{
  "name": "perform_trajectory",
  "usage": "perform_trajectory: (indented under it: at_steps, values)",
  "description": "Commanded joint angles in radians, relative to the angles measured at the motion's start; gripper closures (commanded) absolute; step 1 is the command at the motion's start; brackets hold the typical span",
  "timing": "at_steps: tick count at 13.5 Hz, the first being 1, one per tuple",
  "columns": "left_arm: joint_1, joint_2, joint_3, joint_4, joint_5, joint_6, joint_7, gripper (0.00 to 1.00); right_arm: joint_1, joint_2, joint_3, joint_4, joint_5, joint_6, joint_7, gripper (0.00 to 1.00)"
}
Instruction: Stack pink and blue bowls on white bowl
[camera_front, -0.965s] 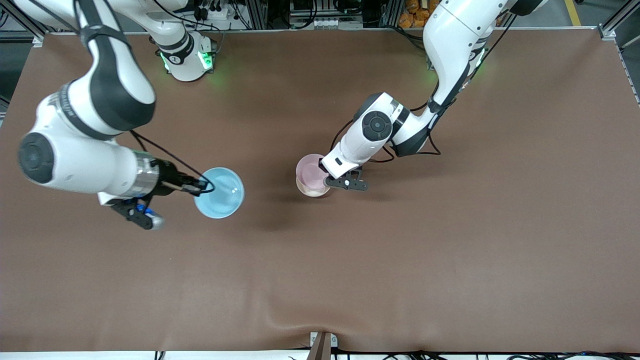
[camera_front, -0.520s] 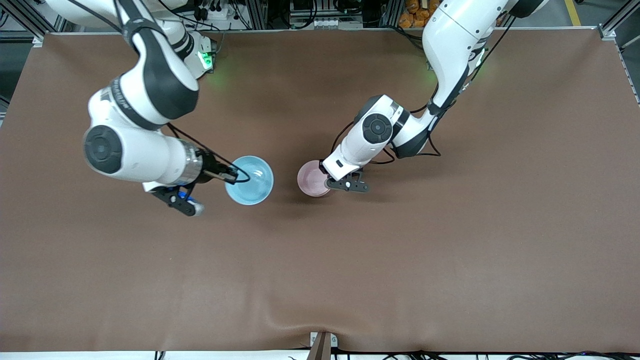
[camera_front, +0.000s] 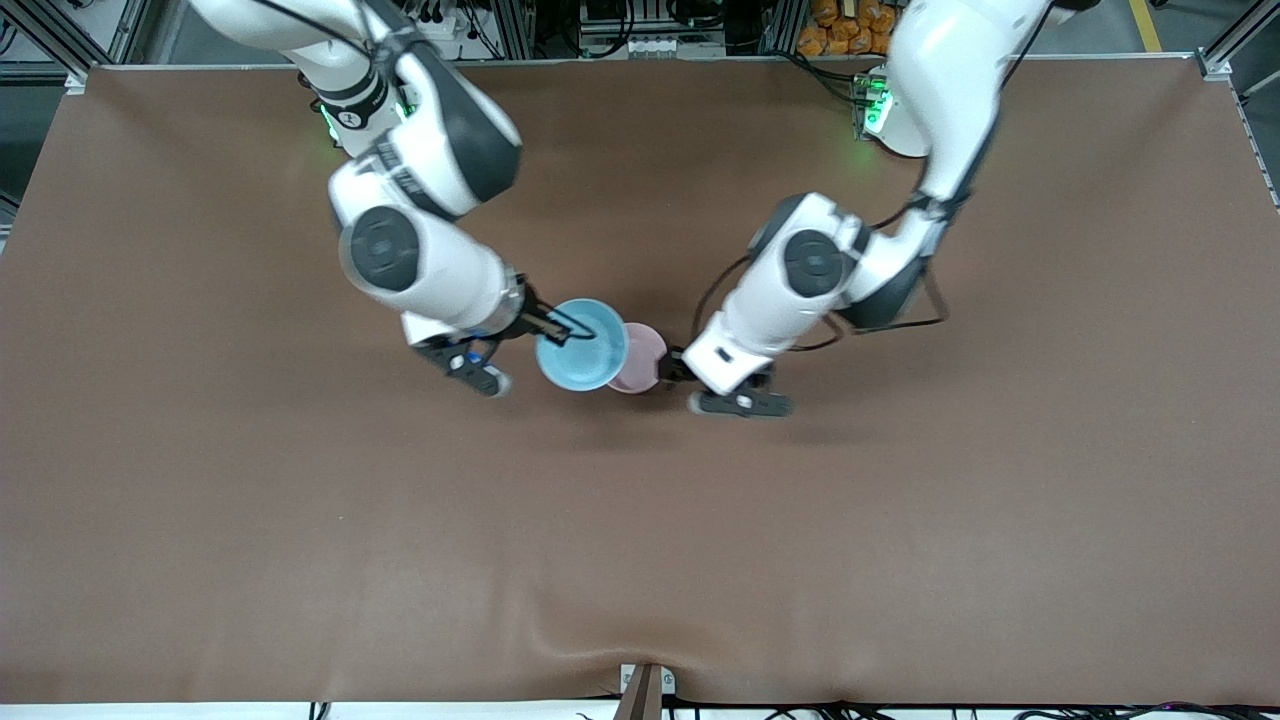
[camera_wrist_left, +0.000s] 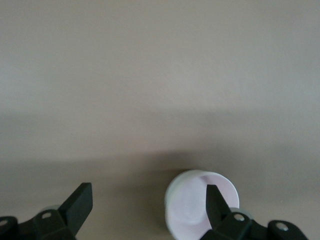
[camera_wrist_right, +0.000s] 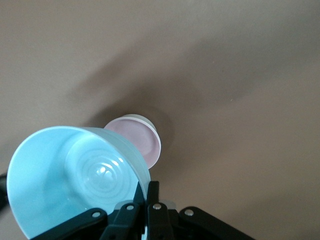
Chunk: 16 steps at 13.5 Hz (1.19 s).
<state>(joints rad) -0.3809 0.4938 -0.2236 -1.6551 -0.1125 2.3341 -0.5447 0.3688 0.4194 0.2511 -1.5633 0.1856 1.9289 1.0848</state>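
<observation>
While our right gripper (camera_front: 560, 328), clamped on the blue bowl's (camera_front: 582, 345) rim, holds it partly over the pink bowl (camera_front: 645, 357), nested in the white bowl (camera_wrist_left: 172, 192) mid-table (camera_front: 900, 520), we should centre it, then lower it level before letting go. Our left gripper (camera_front: 676, 366), fingers spread and empty, sits just beside the stack and could block the descent.

Even, fairly bright overhead light falls on the brown surface (camera_front: 900, 520), casting soft, diffuse shadows under both arms. The arms smear with motion blur in the front view. Both wrist views look hazy and washed, with a small glare spot inside the blue bowl (camera_wrist_right: 102, 170).
</observation>
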Motion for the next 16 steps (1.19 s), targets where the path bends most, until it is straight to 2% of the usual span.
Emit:
perform_trajectory:
  at_steps: [1,3,6,8,11,13,16]
  values:
    - [0.133,-0.147,-0.002,0.030,0.066,-0.212,0.005,0.00,0.047,-0.042,-0.009,-0.098,-0.026,0.105,0.073,1.00]
    - [0.193,-0.210,-0.003,0.101,0.111,-0.371,0.023,0.00,0.082,-0.042,-0.009,-0.156,-0.026,0.197,0.102,1.00]
    - [0.302,-0.279,-0.006,0.195,0.099,-0.553,0.119,0.00,0.123,-0.042,-0.012,-0.230,-0.031,0.323,0.104,1.00]
    - [0.365,-0.332,-0.006,0.207,0.108,-0.610,0.156,0.00,0.137,-0.041,-0.012,-0.271,-0.084,0.395,0.104,1.00]
    - [0.427,-0.388,-0.003,0.210,0.116,-0.691,0.221,0.00,0.147,-0.039,-0.012,-0.300,-0.173,0.427,0.104,1.00]
    - [0.491,-0.423,-0.006,0.213,0.114,-0.719,0.276,0.00,0.147,-0.037,-0.010,-0.368,-0.219,0.566,0.103,1.00]
    - [0.536,-0.471,0.000,0.209,0.113,-0.746,0.357,0.00,0.162,-0.019,-0.010,-0.455,-0.222,0.770,0.099,1.00]
